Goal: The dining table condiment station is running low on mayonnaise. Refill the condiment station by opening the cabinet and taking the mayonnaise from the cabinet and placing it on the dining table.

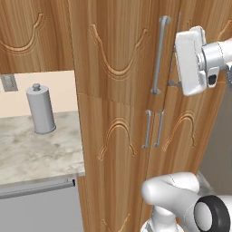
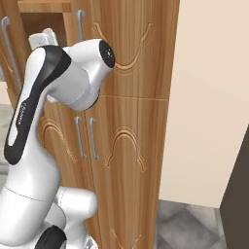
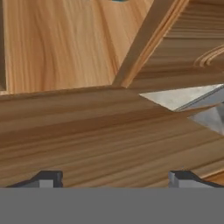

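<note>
Gripper (image 3: 114, 178) spread wide, pinching nothing, up against the cabinet (image 1: 118, 90) at upper-door height. Long grey bar handle (image 1: 159, 54) just beside it, axis vertical. Mayonnaise not made out, presumably farther ahead inside.

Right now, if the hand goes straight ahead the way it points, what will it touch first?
Probably wood of the cabinet: in the hand view, brown boards lie straight ahead of the open hand, very close. Whether that is a door edge or a shelf is unclear.
</note>
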Tool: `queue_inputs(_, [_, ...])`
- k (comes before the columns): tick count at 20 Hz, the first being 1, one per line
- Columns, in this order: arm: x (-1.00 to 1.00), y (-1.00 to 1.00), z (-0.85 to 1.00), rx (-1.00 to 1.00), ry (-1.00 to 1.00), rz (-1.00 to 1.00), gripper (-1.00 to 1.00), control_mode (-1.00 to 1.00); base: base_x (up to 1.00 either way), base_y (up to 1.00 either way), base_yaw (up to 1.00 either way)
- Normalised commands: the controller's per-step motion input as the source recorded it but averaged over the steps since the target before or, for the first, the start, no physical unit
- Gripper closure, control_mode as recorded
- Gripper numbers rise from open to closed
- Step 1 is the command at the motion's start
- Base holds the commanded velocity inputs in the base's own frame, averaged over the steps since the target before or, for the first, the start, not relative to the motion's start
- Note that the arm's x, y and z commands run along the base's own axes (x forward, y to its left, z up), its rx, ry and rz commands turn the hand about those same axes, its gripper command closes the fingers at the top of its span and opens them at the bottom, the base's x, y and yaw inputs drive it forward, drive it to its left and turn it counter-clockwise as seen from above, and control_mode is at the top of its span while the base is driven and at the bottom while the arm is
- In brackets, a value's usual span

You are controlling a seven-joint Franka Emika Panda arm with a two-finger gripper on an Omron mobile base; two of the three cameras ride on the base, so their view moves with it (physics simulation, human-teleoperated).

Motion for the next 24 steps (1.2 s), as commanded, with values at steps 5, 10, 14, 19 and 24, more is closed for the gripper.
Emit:
queue_inputs(5, [-0.11,1.0,-0.01,0.0,0.0,0.39,-1.0,-1.0,0.0,0.0,0.0])
queue_inputs(10, [-0.24,1.0,-0.1,0.0,0.0,0.41,-1.0,-1.0,0.0,0.0,0.0])
queue_inputs(14, [-0.42,1.0,-0.19,0.0,-0.02,0.38,-1.0,-1.0,0.0,0.0,0.0])
queue_inputs(19, [-0.56,1.0,-0.28,-0.01,-0.06,0.38,-1.0,-1.0,0.0,0.0,0.0])
queue_inputs(24, [-0.53,0.95,-0.22,-0.05,-0.19,0.26,-1.0,-1.0,0.0,0.0,0.0])
